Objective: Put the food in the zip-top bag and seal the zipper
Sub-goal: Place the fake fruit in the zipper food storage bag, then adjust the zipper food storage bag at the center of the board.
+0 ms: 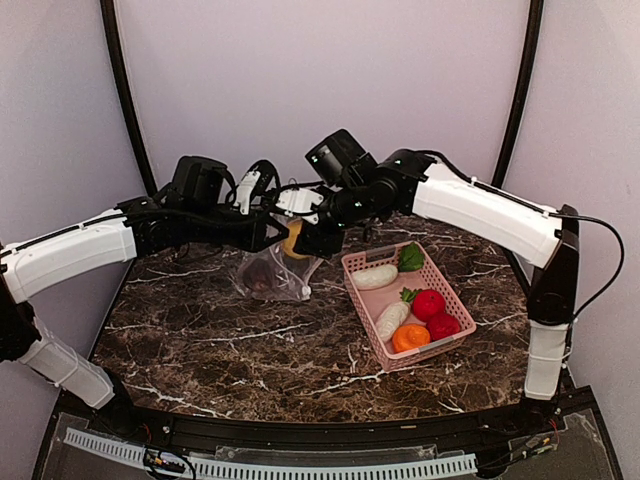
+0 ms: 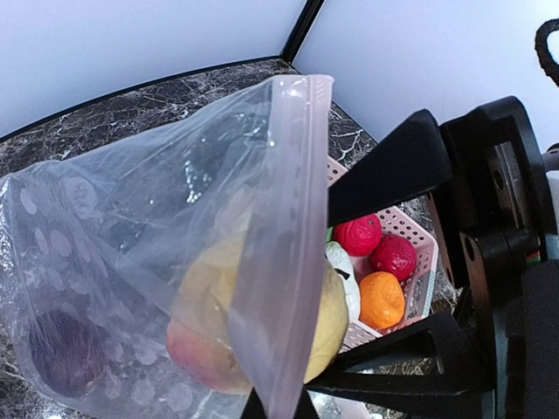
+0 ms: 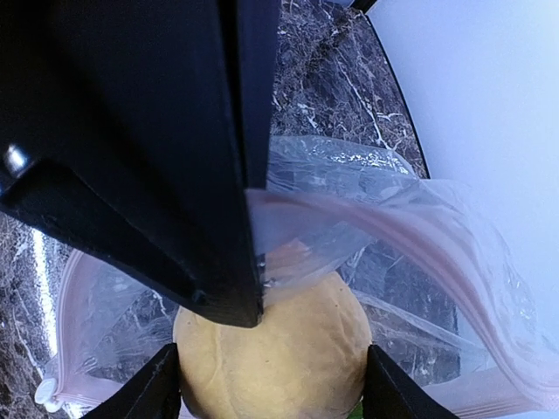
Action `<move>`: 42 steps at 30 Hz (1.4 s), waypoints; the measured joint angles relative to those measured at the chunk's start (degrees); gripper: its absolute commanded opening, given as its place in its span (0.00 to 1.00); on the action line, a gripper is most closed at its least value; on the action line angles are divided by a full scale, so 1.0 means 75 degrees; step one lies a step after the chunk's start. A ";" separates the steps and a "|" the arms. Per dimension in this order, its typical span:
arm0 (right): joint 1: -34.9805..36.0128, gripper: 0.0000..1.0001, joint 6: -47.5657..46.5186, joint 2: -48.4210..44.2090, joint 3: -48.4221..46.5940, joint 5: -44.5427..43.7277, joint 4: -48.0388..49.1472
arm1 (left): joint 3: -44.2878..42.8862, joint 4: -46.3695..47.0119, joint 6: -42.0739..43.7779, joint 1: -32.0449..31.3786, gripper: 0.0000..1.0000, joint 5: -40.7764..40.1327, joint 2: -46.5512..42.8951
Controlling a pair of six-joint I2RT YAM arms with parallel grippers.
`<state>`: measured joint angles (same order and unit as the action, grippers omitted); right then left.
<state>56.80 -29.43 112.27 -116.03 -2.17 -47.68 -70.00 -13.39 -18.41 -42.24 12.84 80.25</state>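
The clear zip-top bag [image 1: 268,275] hangs above the marble table, and my left gripper [image 2: 279,406] is shut on its pale pink zipper [image 2: 288,218]. A dark purple piece [image 2: 61,353] lies in the bag's bottom. My right gripper [image 3: 272,384] is shut on the yellow-peach ball [image 3: 279,358], with a finger against each side. It holds the ball at the bag's mouth, partly behind the plastic. The rest of the food sits in the pink basket [image 1: 440,280]: white radishes [image 1: 375,277], a green leafy piece [image 1: 410,258], red balls [image 1: 429,304] and an orange [image 1: 410,337].
The basket stands right of the bag, close under the right arm. Both arms meet over the table's back middle. White walls and black corner posts [image 1: 125,110] close in the back and sides.
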 measured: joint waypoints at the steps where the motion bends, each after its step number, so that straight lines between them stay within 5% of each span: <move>1: 0.0020 0.73 0.0000 0.0003 0.0000 -0.0079 0.0023 | 0.0000 -0.0009 0.0000 0.0000 0.01 -0.0003 0.0000; 9: 0.0172 0.86 -0.0070 -0.0099 0.0236 -0.0414 0.0498 | 0.0012 -0.0035 -0.0090 0.0023 0.01 -0.0032 0.0006; 17: 0.0216 0.87 -0.0227 -0.0618 0.0714 -0.0134 0.0507 | 0.0012 -0.0044 -0.0271 0.0134 0.01 -0.0239 0.0032; 35: -0.0705 0.58 0.0510 -0.0845 0.1055 -0.0571 0.0778 | 0.0012 0.0000 -0.0434 0.0256 0.01 -0.0434 0.0044; 42: -0.0831 0.51 0.0836 -0.0545 0.1058 0.0280 0.0670 | 0.0015 0.0000 -0.0437 0.0256 0.01 -0.0428 0.0044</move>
<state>50.57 -23.16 108.18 -108.09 -0.08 -42.65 -69.89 -13.39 -21.69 -40.32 9.63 80.58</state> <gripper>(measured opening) 0.537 0.010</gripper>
